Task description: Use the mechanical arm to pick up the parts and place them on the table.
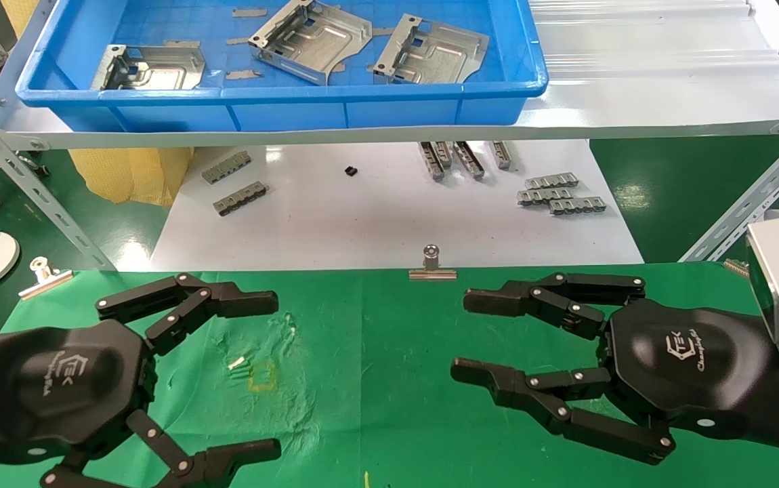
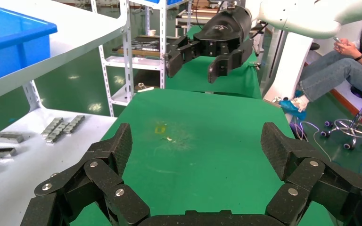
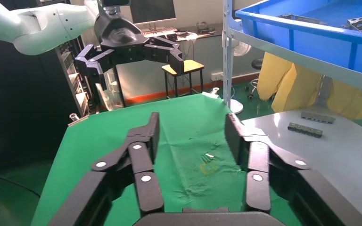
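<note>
Parts (image 1: pixel 308 37): three in blue bin (image 1: pixel 281 112) on far shelf. Both end effectors, left (image 1: pixel 227 379) and right (image 1: pixel 477 339), hover over green tabletop (image 1: pixel 376 379), fingers spread open, holding nothing.

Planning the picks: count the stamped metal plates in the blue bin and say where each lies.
3, all in the blue bin on the shelf: one plate at its left end, one mid-bin, one toward the right. None on the green table. The bin's far end is out of view.
</note>
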{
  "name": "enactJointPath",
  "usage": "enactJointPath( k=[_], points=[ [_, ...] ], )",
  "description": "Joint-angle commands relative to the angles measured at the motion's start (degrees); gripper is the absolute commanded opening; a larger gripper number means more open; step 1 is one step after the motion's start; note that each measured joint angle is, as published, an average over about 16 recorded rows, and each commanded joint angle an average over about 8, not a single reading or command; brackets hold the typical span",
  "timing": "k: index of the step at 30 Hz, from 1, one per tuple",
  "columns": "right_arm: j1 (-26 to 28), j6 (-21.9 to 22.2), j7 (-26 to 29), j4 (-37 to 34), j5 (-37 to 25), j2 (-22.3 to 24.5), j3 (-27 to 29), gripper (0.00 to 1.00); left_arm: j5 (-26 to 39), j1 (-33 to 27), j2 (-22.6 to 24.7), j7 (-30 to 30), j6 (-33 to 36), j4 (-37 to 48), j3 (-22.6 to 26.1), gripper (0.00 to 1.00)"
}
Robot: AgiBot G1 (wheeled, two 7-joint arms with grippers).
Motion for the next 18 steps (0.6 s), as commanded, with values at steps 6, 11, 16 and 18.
enactJointPath(
  k=[6,11,16,18],
  points=[
    [0.00,0.00,0.00,0.00,0.00,0.00,0.00,0.00,0.02,-0.02,-0.01,0.05,0.01,-0.03,-0.01,1.00],
    [0.00,0.00,0.00,0.00,0.00,0.00,0.00,0.00,1.04,-2.52,0.50,0.47,-0.21,-0.04,-0.02,1.00],
    [0.00,0.00,0.00,0.00,0.00,0.00,0.00,0.00,6.60,-12.89,4.08,0.57,-1.46,3.68,1.65,1.00],
    [0.00,0.00,0.00,0.00,0.00,0.00,0.00,0.00,10.14,-18.63,6.82,0.69,-2.31,7.71,3.09,1.00]
  ],
)
